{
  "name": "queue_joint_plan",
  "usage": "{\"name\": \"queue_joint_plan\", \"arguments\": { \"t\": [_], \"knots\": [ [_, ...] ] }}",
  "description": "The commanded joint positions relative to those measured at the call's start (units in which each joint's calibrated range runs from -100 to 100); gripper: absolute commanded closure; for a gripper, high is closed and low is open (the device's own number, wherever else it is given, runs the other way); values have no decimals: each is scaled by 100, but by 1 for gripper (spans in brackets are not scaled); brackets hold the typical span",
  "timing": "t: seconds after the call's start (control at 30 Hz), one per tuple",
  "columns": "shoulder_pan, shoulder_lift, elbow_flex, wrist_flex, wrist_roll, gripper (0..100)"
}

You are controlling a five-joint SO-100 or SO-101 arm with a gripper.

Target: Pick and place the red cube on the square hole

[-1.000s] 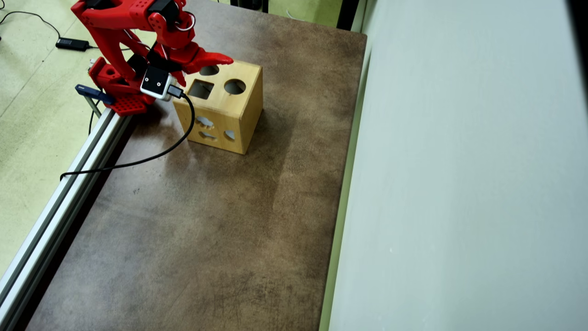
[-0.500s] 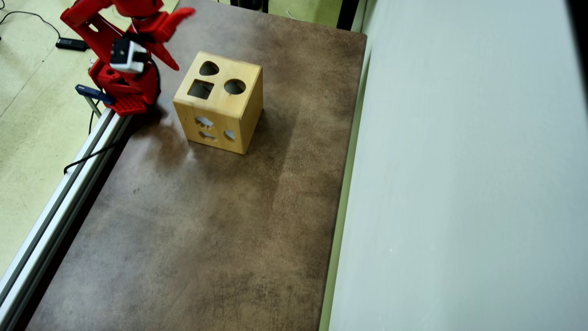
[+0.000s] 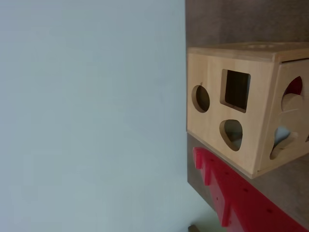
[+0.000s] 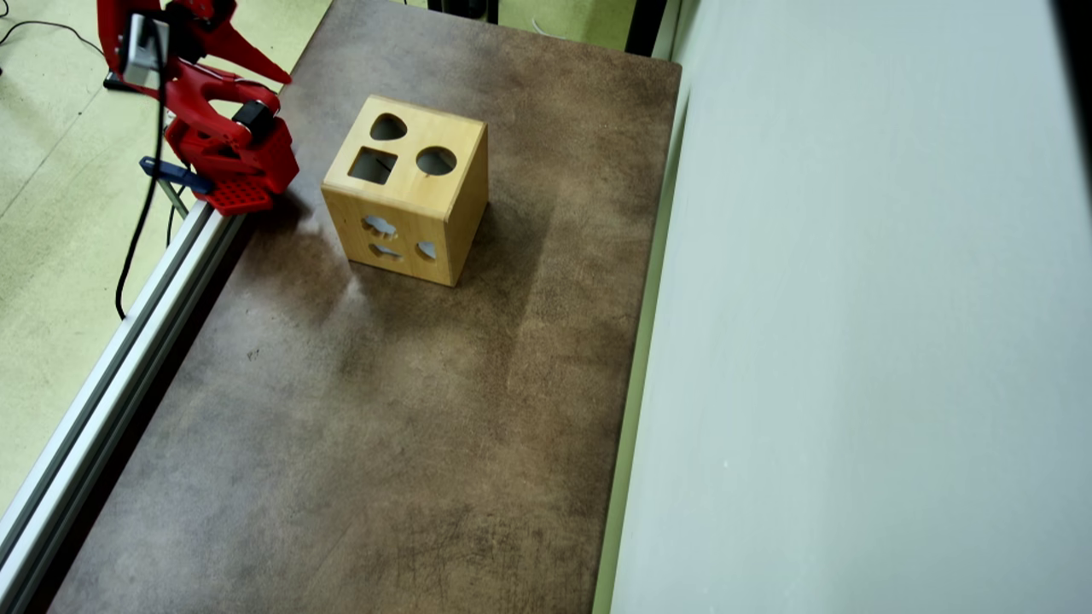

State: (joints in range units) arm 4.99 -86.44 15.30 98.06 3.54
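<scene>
The wooden shape-sorter box (image 4: 408,194) stands on the brown table, near the far left in the overhead view. Its top face has a square hole (image 4: 373,165), a round hole and a rounded-triangle hole. In the wrist view the box (image 3: 208,130) fills the right side, with the square hole (image 3: 236,90) facing me. A red shape (image 3: 294,86) shows through a side hole, inside the box. No red cube lies on the table. My red gripper (image 4: 281,78) is folded back at the table's far left corner, empty, with its jaws wide open. One red jaw (image 3: 227,193) shows in the wrist view.
An aluminium rail (image 4: 128,358) runs along the table's left edge in the overhead view. A pale wall (image 4: 853,341) stands along the right edge. A cable (image 4: 141,213) hangs beside the arm base.
</scene>
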Motion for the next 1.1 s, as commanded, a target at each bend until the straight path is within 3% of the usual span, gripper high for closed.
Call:
{"name": "queue_joint_plan", "arguments": {
  "t": [0.0,0.77,1.07],
  "knots": [
    [-24,-685,-55,-7,34,1],
    [-54,-906,-28,-7,-24,1],
    [-1057,-906,-10,-7,-24,1]
  ]
}}
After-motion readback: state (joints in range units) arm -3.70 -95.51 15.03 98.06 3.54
